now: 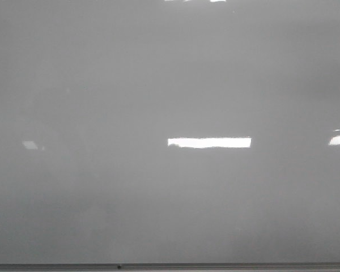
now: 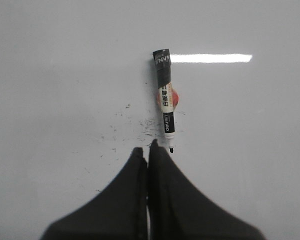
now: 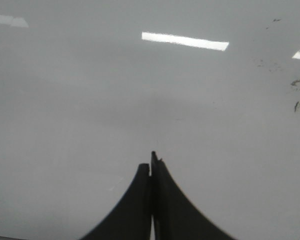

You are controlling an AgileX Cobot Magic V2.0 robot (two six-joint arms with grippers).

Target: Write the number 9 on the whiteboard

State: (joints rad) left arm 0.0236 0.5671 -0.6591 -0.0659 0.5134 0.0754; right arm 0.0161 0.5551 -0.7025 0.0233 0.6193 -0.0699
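Observation:
The whiteboard (image 1: 158, 198) is a glossy pale grey board that fills the front view, with a thin grey edge strip (image 1: 215, 265) along the bottom. No number 9 shows on it in any view. In the left wrist view a black and white marker (image 2: 165, 97) lies on the whiteboard (image 2: 50, 75), uncapped, its tip pointing toward my left gripper (image 2: 145, 150). That gripper is shut and empty, just short of the tip. My right gripper (image 3: 151, 162) is shut and empty over bare whiteboard (image 3: 65, 125). Neither gripper shows in the front view.
Small dark smudges and flecks (image 2: 140, 125) lie on the board beside the marker. More dark flecks (image 3: 297, 85) show at the edge of the right wrist view. A small red spot (image 2: 174, 98) sits under the marker. Bright rectangular light reflections (image 1: 209, 142) lie on the board.

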